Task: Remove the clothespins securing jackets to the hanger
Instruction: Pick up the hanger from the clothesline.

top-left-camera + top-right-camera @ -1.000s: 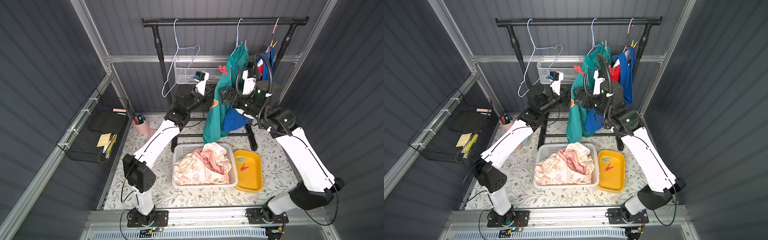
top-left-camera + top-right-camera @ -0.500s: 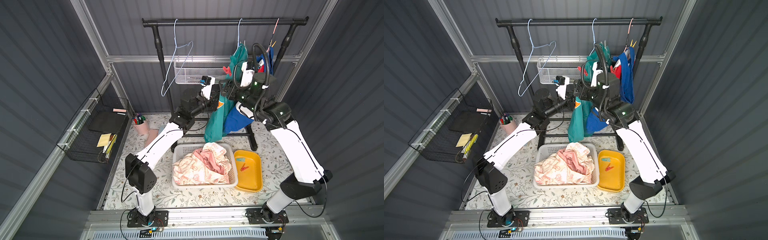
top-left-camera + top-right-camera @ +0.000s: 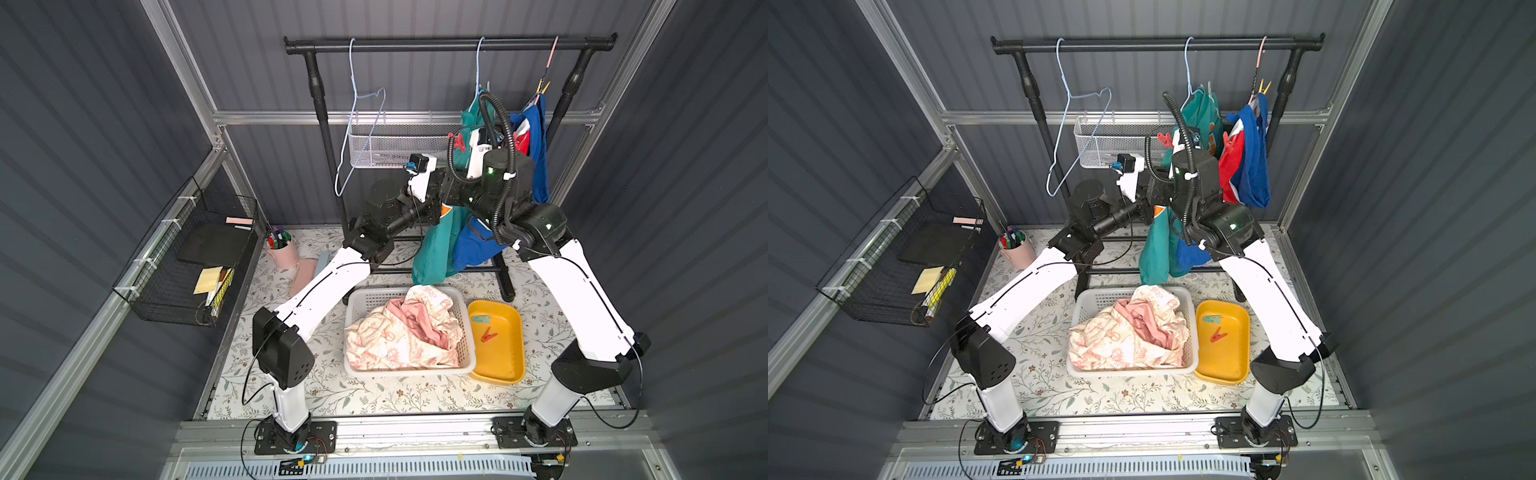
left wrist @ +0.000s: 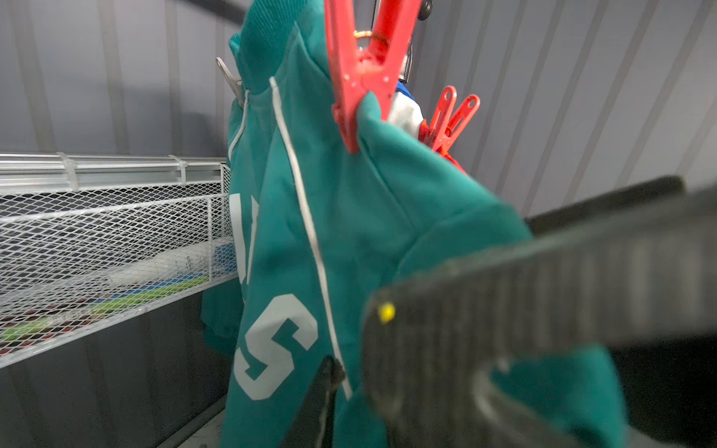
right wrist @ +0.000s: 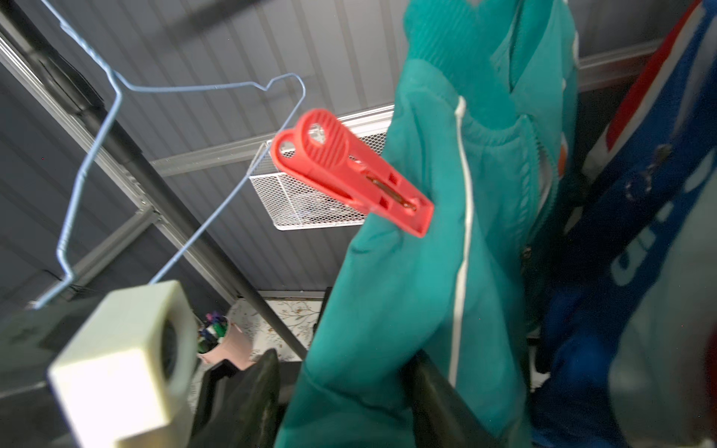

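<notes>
On the rack [image 3: 449, 43] the teal jacket [image 3: 434, 249] hangs from the middle hanger [image 3: 479, 62], with the red-white-blue jacket [image 3: 538, 137] just beside it. The cream jacket [image 3: 399, 336] lies in the basket [image 3: 370, 296] on the counter [image 3: 374, 395]. The left tool [image 4: 351, 341] is clamped on a fold of teal cloth. The right tool [image 5: 343, 358] has its jaws either side of the teal sleeve; whether it pinches, cannot tell. The red clothespin [image 5: 349, 170] bites the teal shoulder above both. Judgement: hold the cloth taut downward, squeeze the ribbed tails squarely, draw off along the peg's length.
</notes>
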Robot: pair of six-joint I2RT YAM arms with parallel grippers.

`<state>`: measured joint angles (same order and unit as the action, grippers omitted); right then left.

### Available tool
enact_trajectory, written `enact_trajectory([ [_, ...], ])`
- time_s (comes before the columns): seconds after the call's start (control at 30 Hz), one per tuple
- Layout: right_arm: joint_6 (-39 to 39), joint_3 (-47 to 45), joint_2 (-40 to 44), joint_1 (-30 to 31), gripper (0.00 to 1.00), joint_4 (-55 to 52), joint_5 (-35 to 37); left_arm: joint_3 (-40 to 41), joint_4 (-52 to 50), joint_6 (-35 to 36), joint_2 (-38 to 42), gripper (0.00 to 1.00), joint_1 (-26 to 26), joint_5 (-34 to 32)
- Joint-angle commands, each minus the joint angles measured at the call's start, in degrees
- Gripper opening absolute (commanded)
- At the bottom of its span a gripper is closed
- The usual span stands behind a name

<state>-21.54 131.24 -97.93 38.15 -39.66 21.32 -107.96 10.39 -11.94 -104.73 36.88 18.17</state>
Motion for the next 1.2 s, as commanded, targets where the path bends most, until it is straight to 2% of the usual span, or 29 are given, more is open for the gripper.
enact_trajectory([
  [0.0,0.37,-1.82,2.11,0.16,0.43,-0.72,3.14,0.56,2.13,-0.52,1.9,0.26,0.48,1.61],
  [0.1,0.23,-1.88,2.54,0.21,0.31,-0.91,3.31,1.34,2.44,-0.62,2.26,0.27,0.51,1.43],
  [0.17,0.16,-2.06,3.02,0.18,0.22,-1.02,2.87,1.27,2.2,-1.03,2.38,0.33,0.49,1.04],
  [0.23,0.01,-2.64,3.98,0.12,0.1,-0.73,2.84,0.89,1.83,-2.08,2.51,0.44,0.46,0.9],
  [0.3,0.59,-3.76,5.35,0.16,0.0,0.3,2.62,1.14,0.49,-1.74,3.39,0.59,0.35,0.4],
  [0.4,2.37,-5.03,7.59,0.1,0.0,2.24,2.58,2.23,-1.14,-0.82,5.62,0.81,-0.03,-3.44],
  [0.5,4.47,-4.57,8.82,0.05,0.0,3.5,2.89,6.11,0.03,-1.12,9.01,0.91,-0.86,-4.71],
  [0.83,11.79,5.32,6.9,0.1,0.0,5.37,-1.27,17.8,2.05,-2.03,18.42,0.99,-1.73,-5.21],
  [1.17,16.39,8.33,7.13,0.16,0.0,8.53,-5.34,21.28,2.17,-2.03,20.52,0.99,-1.77,-6.45],
])
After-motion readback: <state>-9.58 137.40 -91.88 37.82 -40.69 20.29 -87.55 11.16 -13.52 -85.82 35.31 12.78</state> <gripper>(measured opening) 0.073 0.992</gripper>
